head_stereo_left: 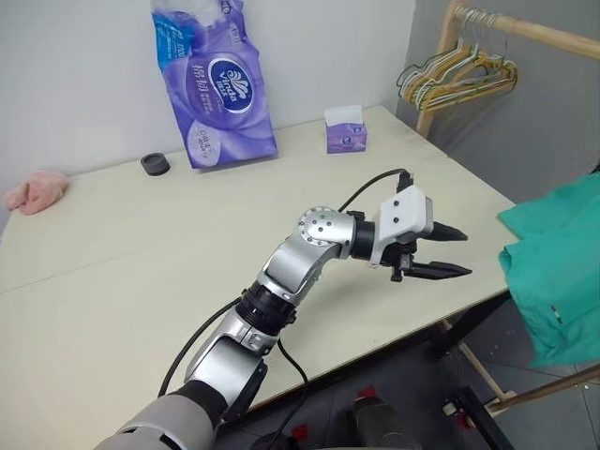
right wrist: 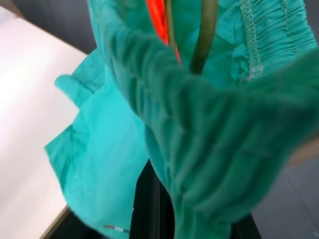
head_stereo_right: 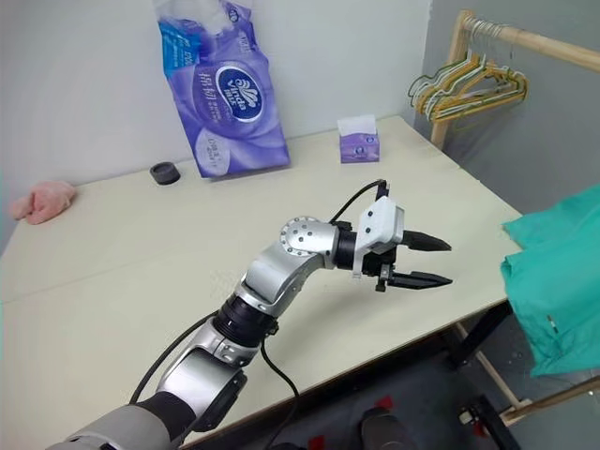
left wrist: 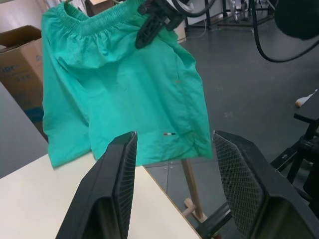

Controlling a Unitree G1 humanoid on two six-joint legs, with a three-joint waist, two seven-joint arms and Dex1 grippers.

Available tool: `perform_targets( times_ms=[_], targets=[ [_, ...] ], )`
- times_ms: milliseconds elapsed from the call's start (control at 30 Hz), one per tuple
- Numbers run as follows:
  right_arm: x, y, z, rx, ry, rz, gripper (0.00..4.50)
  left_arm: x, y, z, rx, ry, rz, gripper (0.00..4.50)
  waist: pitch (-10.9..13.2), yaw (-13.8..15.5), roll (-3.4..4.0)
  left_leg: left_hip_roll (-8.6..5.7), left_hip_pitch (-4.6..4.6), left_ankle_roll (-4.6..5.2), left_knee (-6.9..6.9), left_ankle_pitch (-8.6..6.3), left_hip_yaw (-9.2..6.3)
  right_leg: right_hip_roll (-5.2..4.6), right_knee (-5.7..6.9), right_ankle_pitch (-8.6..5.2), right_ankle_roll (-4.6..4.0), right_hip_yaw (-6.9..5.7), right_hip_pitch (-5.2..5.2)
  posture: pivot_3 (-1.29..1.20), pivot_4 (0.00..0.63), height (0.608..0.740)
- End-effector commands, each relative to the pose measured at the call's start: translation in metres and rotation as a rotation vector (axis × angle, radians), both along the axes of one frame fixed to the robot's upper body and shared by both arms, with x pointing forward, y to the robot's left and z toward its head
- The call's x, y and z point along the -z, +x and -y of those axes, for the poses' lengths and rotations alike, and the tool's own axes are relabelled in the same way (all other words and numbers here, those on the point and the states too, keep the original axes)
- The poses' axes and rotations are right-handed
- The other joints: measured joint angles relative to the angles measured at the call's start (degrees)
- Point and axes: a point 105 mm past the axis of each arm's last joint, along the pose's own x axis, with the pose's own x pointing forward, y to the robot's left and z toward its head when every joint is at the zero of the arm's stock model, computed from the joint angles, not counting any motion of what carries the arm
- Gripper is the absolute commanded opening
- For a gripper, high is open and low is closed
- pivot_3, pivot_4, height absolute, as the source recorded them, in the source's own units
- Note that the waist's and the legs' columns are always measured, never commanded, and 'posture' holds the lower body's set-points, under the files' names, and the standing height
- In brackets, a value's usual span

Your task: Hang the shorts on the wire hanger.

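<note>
Silver-jointed arm point(head_stereo_left: 281, 281), black cable, black fingers point(head_stereo_left: 441, 271)

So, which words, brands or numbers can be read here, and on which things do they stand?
"Vinda": on the oval logo of the purple tissue pack.
Chinese characters left of that logo: too small to read.
Small tissue box: print too small to read.
Cardboard box: blue print, cut off, unreadable.

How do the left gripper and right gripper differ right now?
The left gripper is open and holds nothing; the right gripper is shut on the waistband of the shorts. The left gripper points sideways over the table's edge toward the shorts, while the right gripper holds them up in the air past the table edge. Both have black fingers.
</note>
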Motion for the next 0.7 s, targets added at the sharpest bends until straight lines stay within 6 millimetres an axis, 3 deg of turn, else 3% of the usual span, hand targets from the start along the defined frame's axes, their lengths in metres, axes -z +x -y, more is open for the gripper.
perform_targets(
  times_ms=[33, 333, 700],
  targets=[
    [-0.017, 0.004, 0.012, 0.026, -0.036, 0.032, 0.0, -0.013, -0.003, 0.008, 0.018, -0.025, 0.059, 2.55, 0.1, -0.2, -0.03, 0.0, 0.01, 0.01, -0.01, -0.01, 0.03, 0.0, -0.01, 0.01, 0.04, 0.04, 0.0, -0.36, 0.141, 0.74],
    [-0.027, 0.013, 0.056, 0.109, -0.06, 0.003, 0.0, -0.042, -0.02, 0.018, 0.131, -0.123, 0.098, 2.55, 1.9, -0.6, 0.19, -0.16, 0.4, 0.18, -0.13, -0.11, 0.8, -0.15, 0.0, 0.06, 0.38, 0.74, 0.0, -0.33, 0.159, 0.74],
    [-0.01, 0.014, 0.061, 0.068, 0.008, -0.081, 0.0, -0.063, -0.015, 0.025, 0.108, -0.154, 0.227, 2.55, 3.1, -0.9, 0.07, -0.22, 0.57, 0.39, -0.12, -0.24, 1.37, -0.17, 0.0, 0.16, 0.77, 1.41, -0.03, -0.32, 0.166, 0.74]
  ],
)
